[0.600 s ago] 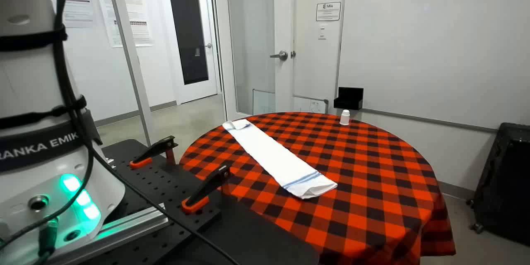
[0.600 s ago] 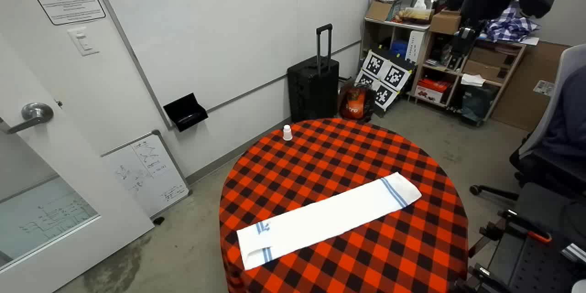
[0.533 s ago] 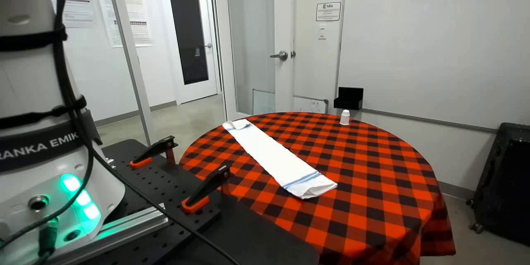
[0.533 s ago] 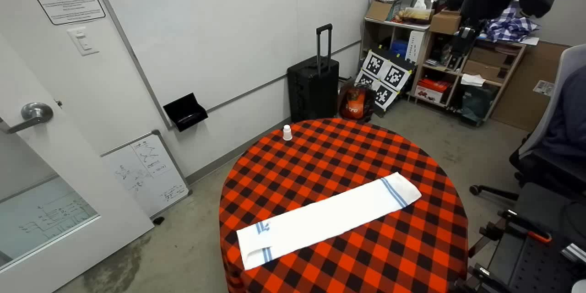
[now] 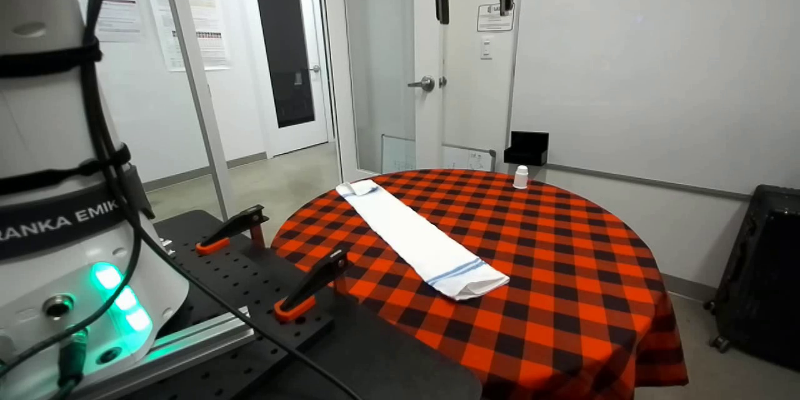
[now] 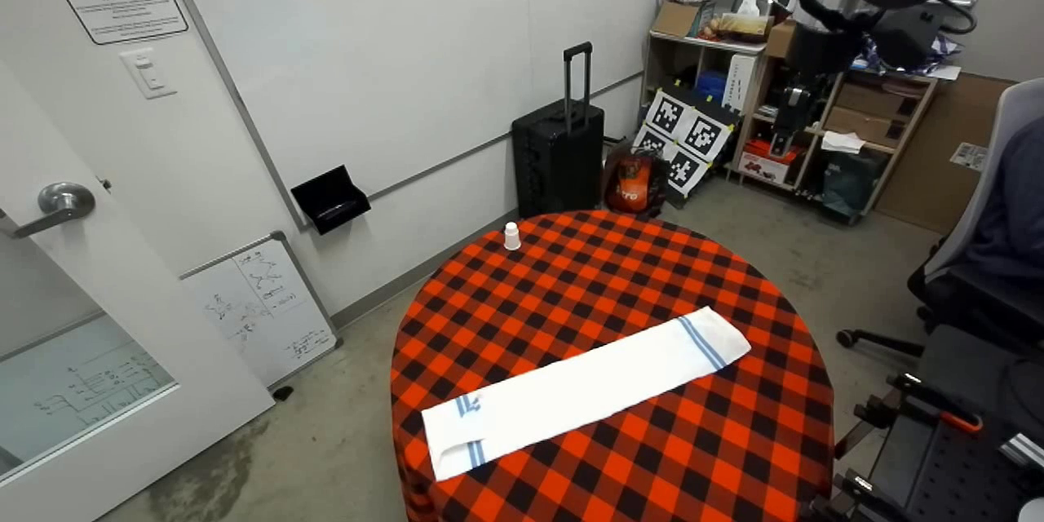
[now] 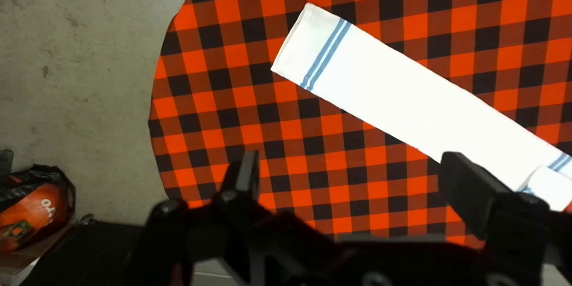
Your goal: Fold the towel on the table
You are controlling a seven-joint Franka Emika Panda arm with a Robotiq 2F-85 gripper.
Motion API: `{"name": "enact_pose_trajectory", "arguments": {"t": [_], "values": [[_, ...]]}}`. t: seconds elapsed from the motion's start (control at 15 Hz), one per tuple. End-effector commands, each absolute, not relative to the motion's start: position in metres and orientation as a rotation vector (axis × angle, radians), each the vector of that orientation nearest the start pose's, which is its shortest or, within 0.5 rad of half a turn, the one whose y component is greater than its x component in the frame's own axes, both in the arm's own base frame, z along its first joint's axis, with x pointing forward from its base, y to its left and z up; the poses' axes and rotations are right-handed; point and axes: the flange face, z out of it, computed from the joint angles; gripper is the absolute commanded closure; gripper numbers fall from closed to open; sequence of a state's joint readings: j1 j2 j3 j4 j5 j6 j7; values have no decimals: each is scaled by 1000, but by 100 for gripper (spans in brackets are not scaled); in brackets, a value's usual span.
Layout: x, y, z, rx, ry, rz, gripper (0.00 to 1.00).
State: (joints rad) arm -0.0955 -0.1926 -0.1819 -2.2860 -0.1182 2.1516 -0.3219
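The white towel (image 5: 415, 234) lies as a long narrow strip on the round table with the red-and-black checked cloth (image 5: 562, 300). It shows in full in both exterior views (image 6: 587, 391), with blue stripes near its ends. One end has a corner turned over, which also shows at the right edge of the wrist view (image 7: 547, 187). The striped flat end of the towel (image 7: 330, 49) is at the top of the wrist view. My gripper (image 5: 474, 15) is open and empty, high above the table. In the wrist view its fingers (image 7: 469, 192) stand wide apart, touching nothing.
A small white bottle-like object (image 5: 520, 177) stands at the table's edge. The black bench (image 5: 387, 350) with orange-tipped clamps (image 5: 315, 281) adjoins the table by the robot base. A black suitcase (image 6: 559, 155) and a shelf (image 6: 864, 110) stand on the floor beyond the table.
My gripper has come down and now shows more fully in an exterior view. It has hardly shifted sideways. The towel has not moved.
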Motion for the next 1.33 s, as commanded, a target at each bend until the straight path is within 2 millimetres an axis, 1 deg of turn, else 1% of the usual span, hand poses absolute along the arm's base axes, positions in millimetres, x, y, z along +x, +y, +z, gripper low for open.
{"name": "enact_pose_trajectory", "arguments": {"t": [0.0, 0.07, 0.2, 0.27, 0.33, 0.4, 0.47, 0.53, 0.6, 0.73, 0.93, 1.0, 1.27], "values": [[497, -178, 397, -3175, -82, -28, 0], [501, -190, 388, -3147, -44, -11, 0], [504, -224, 361, -3059, 72, 17, 0], [503, -242, 343, -3015, 130, 37, 0], [502, -256, 330, -2974, 169, 55, 0], [498, -270, 307, -2928, 197, 85, 0], [496, -281, 292, -2880, 215, 113, 0], [492, -290, 269, -2830, 230, 140, 0], [490, -298, 252, -2778, 243, 168, 0], [487, -308, 221, -2701, 278, 218, 0], [491, -310, 183, -2599, 332, 255, 0], [493, -310, 174, -2578, 358, 250, 0], [500, -315, 130, -2613, 413, 204, 0]]}}
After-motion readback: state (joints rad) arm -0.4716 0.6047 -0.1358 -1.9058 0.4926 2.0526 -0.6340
